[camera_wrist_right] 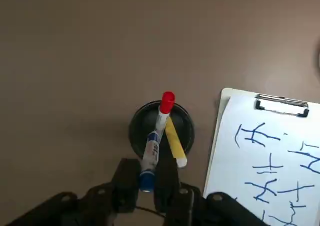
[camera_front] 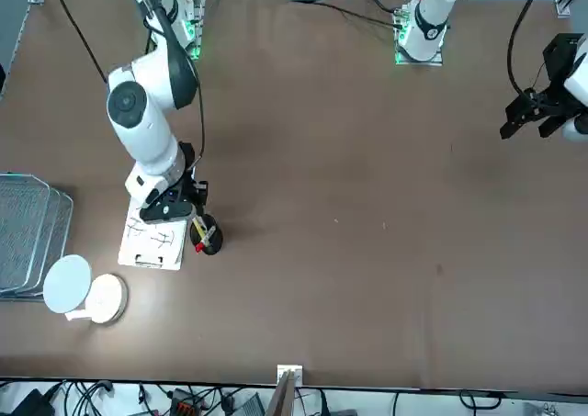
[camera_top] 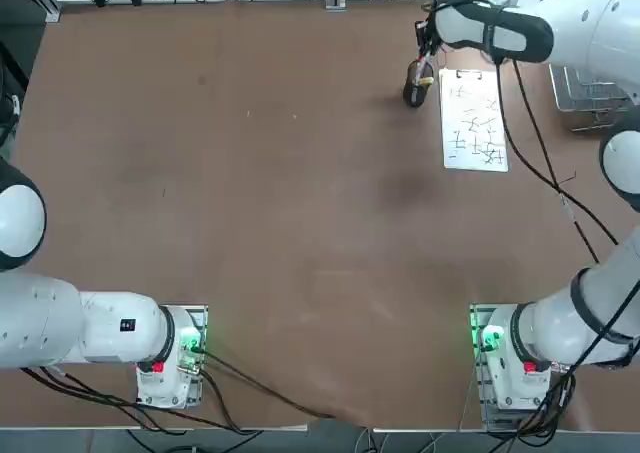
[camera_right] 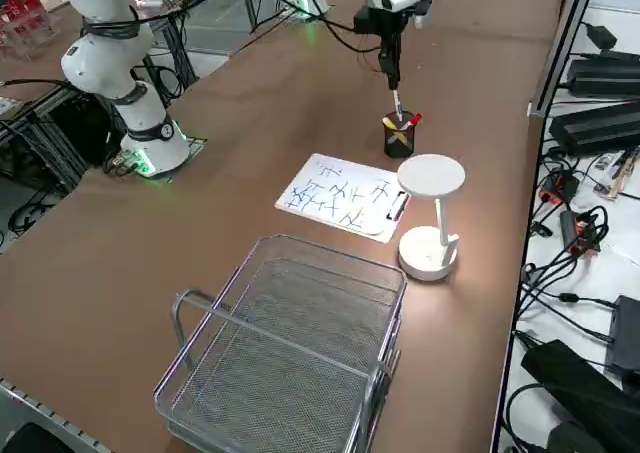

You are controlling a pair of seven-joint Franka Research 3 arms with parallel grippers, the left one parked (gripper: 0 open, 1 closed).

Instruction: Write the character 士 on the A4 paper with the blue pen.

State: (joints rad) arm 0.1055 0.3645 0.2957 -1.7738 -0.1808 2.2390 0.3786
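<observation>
right end effector (camera_wrist_right: 146,183): closed on the blue pen (camera_wrist_right: 149,156); fingers (camera_wrist_right: 125,178) pinch its upper blue end; hangs point-down right over the black pen cup (camera_right: 399,136), at about 1 o'clock on the tabletop (camera_top: 250,193) in the top view
blue pen: white barrel with blue print and blue tip end; held roughly upright, tilted a bit; in the wrist view it lies across the cup's mouth; whether it touches the cup cannot be told
black pen cup: round, dark; stands on the tabletop just beside the A4 paper (camera_top: 474,120), at the sheet's 9 o'clock in the top view; apart from the sheet by a narrow strip of brown
cup contents: red-topped pen (camera_wrist_right: 165,108) and yellow pen (camera_wrist_right: 174,145) lean in it; red cap sticks up above the rim
A4 paper: white sheet on a clipboard, metal clip (camera_wrist_right: 281,105) at the short edge farthest from the arm bases; flat on the tabletop; many blue handwritten strokes over it
desk lamp (camera_right: 430,218): white, round head and round base; just past the clip end of the sheet in the side view
wire basket (camera_right: 285,348): metal mesh, at the tabletop's edge, at the sheet's 6 o'clock in the side view; well apart from the cup
</observation>
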